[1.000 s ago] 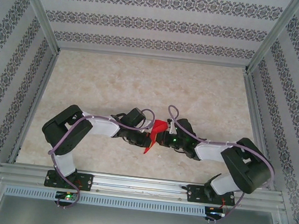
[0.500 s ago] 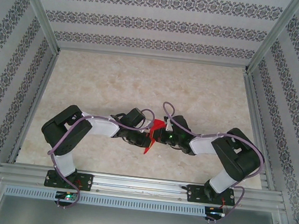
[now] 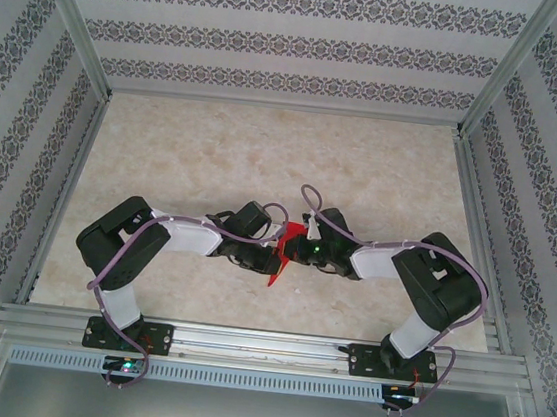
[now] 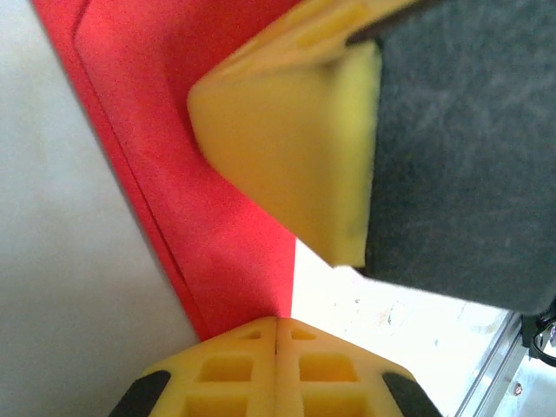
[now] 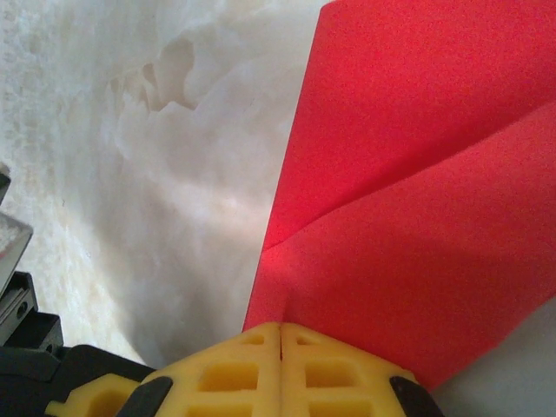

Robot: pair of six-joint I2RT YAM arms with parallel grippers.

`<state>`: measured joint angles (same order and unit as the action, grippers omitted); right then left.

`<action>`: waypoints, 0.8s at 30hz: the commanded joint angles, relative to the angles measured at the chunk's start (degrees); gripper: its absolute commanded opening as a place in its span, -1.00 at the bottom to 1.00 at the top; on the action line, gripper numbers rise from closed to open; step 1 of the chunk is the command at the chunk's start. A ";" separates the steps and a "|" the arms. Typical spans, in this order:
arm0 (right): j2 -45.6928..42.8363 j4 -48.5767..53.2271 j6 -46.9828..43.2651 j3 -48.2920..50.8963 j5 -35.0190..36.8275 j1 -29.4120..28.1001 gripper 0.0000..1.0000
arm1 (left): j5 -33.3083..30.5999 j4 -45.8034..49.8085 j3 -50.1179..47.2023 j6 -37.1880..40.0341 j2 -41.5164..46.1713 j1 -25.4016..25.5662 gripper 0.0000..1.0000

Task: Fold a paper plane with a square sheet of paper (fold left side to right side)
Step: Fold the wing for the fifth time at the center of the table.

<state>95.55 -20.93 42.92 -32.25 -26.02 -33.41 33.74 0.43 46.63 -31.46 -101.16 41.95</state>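
Two grippers met near the middle of the table (image 3: 264, 157), both clamped on the red paper (image 3: 274, 271). The left gripper (image 3: 267, 259) had its jaws pressed together on one edge; the right gripper (image 3: 294, 254) was closed likewise on the opposite side; the paper's narrow tip pointed toward the near rail (image 3: 263, 343); whether it touched the table could not be told.

The left wrist view showed the left gripper (image 4: 276, 323) pinching a layered corner of the paper (image 4: 200, 208), a yellow finger (image 4: 287, 148) of the other arm just beside it; the right wrist view showed the right gripper (image 5: 280, 330) holding paper (image 5: 408, 200) that bore a diagonal crease.

The step looked like a mid-task fold, one flap taken across toward the other side; the next move probably called for matching the edges, laying the paper flat and pressing the crease.

The patterned walls (image 3: 277, 42) stood well apart; the crowding of the two grippers seemed the main hindrance; a pull apart could tear the thin paper.
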 commanded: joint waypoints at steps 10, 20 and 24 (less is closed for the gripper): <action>4.57 4.36 -5.88 -5.34 4.06 8.11 -1.00 | -9.21 11.70 -4.58 1.98 -2.91 0.42 -1.00; 8.24 7.19 -8.36 -8.33 3.79 12.13 -1.00 | -9.59 11.88 -4.92 2.11 -2.55 0.41 -1.00; 8.92 7.48 -8.81 -9.12 3.44 13.15 -1.00 | -9.60 11.69 -5.17 2.01 -2.46 0.45 -1.00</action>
<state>101.38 -13.63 38.06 -40.14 -34.85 -24.08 32.29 -0.27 45.95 -31.42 -100.57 41.95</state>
